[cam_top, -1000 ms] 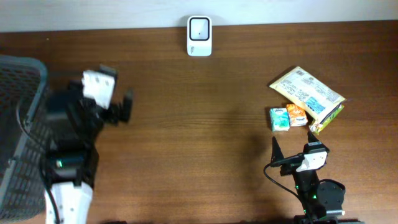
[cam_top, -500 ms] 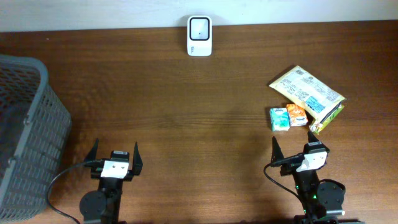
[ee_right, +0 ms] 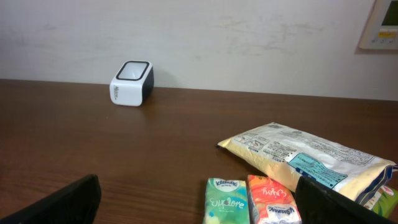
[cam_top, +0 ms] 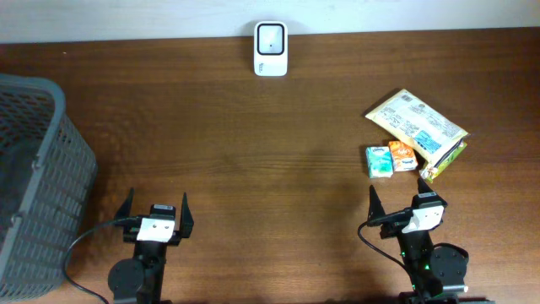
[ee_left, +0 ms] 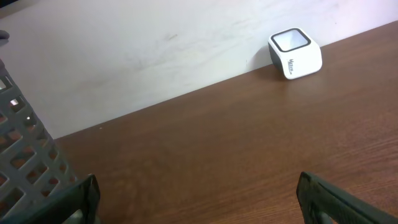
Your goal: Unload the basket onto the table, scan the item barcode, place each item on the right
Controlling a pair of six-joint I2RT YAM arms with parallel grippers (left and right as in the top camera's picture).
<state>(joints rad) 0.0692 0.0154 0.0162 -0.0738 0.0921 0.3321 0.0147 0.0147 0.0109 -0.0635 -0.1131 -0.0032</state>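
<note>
- Overhead view, taking the scanner at the table's far edge as landmark: the basket sits far to its left, at the table's left edge.
- The left gripper rests at the near edge, left of the scanner and well apart from it. Its jaws stand spread and empty; the left wrist view shows only bare table between the fingertips.
- The items lie right of the scanner and nearer the robot: a yellow packet, with a green pack and an orange pack side by side, touching its near edge. Something green peeks from under the packet's right end; I cannot tell what.
- The packet's long axis runs diagonally, from the scanner side down toward the right.
- The right gripper sits at the near edge, right of the scanner, jaws wide and empty.
- The deciding relation: the items lie just ahead of the right gripper, the two small packs closest, so the right arm is by far the nearer. In my judgement it should take an item and carry it left and away, toward the scanner.
</note>
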